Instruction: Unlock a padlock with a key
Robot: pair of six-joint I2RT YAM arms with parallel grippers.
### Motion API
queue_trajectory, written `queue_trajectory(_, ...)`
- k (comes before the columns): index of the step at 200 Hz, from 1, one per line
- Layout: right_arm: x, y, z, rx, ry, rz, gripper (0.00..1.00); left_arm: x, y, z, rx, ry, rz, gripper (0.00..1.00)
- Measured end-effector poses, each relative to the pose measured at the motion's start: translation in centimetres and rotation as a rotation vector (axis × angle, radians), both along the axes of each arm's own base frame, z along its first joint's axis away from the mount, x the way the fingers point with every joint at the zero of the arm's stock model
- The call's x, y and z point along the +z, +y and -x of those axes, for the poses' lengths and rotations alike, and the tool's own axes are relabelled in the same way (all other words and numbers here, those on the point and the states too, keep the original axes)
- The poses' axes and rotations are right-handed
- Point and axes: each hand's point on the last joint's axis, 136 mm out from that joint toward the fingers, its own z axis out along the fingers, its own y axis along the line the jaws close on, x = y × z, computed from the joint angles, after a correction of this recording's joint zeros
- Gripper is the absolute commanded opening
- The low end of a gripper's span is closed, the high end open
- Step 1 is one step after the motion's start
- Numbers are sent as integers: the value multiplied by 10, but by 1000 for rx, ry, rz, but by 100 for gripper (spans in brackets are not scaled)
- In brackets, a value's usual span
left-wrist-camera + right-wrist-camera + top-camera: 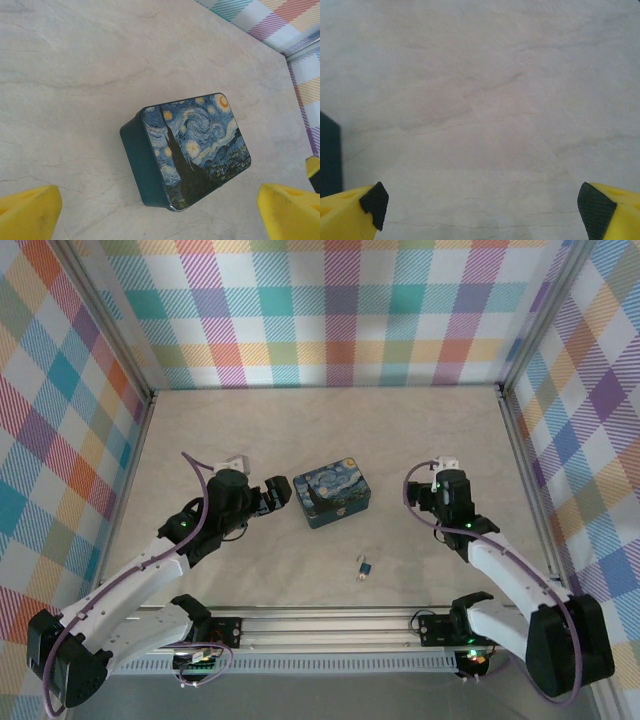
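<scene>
Lower centre of top view, padlock (364,566) is noted lying loose below tin (332,497), well apart from left gripper (283,495) & right gripper (419,494), both w/ jaws spread & empty; key too small to tell, so approach should be made slowly.

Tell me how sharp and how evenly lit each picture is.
Top external: even, soft light, sharp; the padlock is tiny yet distinct. Left wrist: the tin is in focus, no strong glare. Right wrist: pale and hazy, the table looks soft.

Tiny blue padlock (365,566) — lying free on the table (300,440).
</scene>
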Motion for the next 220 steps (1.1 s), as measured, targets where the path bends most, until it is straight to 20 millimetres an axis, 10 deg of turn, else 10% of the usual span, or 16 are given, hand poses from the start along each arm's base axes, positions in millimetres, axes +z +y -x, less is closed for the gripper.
queue_trajectory(98, -46, -39, -26, -92, -50, 6, 100, 5, 0, 0, -11, -5, -16, 100)
queue_trajectory(157, -23, -32, -50, -5, -219, -10, 100, 5, -1, -2, -11, -1, -22, 100)
queue_trajectory(220, -55, -30, -52, 40, -185, -20, 100, -4, -3, -4, -12, 26, -42, 100)
